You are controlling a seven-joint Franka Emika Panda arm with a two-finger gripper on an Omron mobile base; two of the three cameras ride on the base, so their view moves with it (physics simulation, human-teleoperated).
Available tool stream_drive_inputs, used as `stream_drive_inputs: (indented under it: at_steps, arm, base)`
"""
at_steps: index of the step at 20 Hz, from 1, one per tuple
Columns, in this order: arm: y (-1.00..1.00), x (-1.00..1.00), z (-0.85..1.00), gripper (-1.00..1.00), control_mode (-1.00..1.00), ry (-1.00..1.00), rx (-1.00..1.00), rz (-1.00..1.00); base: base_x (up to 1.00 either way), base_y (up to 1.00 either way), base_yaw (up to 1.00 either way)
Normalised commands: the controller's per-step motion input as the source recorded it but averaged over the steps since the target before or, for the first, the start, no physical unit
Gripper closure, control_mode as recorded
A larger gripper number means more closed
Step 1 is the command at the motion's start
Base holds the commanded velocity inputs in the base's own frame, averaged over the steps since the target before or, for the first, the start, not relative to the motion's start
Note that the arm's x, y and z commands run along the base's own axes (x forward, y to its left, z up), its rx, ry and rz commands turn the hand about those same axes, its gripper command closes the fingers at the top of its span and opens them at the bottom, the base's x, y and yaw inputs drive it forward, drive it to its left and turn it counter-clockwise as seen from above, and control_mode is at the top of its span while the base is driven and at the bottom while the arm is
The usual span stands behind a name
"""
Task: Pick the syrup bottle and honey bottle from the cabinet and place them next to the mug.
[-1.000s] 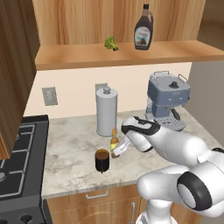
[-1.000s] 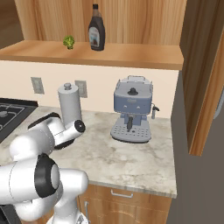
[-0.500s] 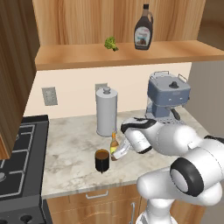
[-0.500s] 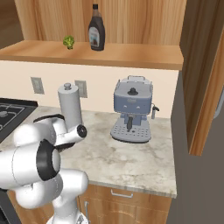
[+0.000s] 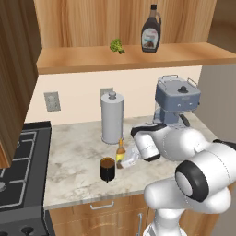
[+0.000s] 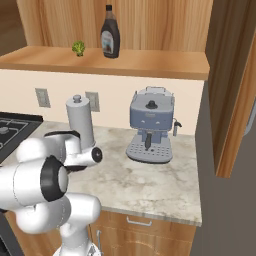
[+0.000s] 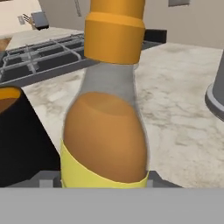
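The honey bottle (image 5: 120, 151), slim and amber with a yellow label and orange cap, stands upright on the counter just right of the black mug (image 5: 108, 169). My gripper (image 5: 128, 159) reaches in from the right and is shut on its lower body. In the hand view the honey bottle (image 7: 105, 131) looms close, with the mug (image 7: 17, 140) at its left. The dark syrup bottle (image 5: 150, 30) (image 6: 110, 32) stands on the cabinet (image 5: 92, 57) (image 6: 150, 62) shelf above.
A tall grey canister (image 5: 112, 117) (image 6: 80, 122) stands behind the mug. A blue-grey coffee machine (image 5: 177, 99) (image 6: 150, 127) sits to the right, and a stove (image 5: 18, 161) to the left. A green broccoli piece (image 5: 116, 45) lies on the shelf. A cabinet door (image 6: 235, 85) hangs open at right.
The honey bottle and my hand have stayed beside the mug, settling slightly. The arm's elbow has risen a little.
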Motion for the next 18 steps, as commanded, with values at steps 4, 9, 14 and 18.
stream_drive_inputs:
  at_steps: [4,9,14,18]
  arm:
    - [-0.09,-0.36,-0.02,1.0,-1.0,0.0,0.0,0.04]
    - [-0.01,-0.38,0.0,1.0,-1.0,0.0,0.0,0.02]
    - [0.0,-0.2,-0.05,1.0,-1.0,0.0,-0.02,0.02]
    - [-0.05,0.0,-0.21,1.0,-1.0,0.0,0.0,0.12]
  base:
    - [0.0,0.0,0.0]
    - [0.0,0.0,0.0]
    - [0.0,0.0,0.0]
    - [0.0,0.0,0.0]
